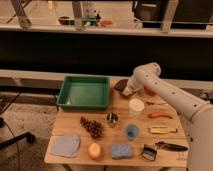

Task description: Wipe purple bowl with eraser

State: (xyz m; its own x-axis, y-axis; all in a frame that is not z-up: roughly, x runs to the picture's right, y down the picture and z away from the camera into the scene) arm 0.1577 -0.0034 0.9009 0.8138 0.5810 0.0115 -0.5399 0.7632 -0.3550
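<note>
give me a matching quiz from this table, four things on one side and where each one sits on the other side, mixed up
Things:
1. green tray
2. blue sponge
3. grey-blue cloth
4. gripper

Places:
a. near edge, between the orange fruit and the black clip
b. at the purple bowl, behind the white cup
c. near corner of the table, on the tray's side
d. far side, next to the purple bowl

Pairs: 1-d, 2-a, 3-c, 4-b
</note>
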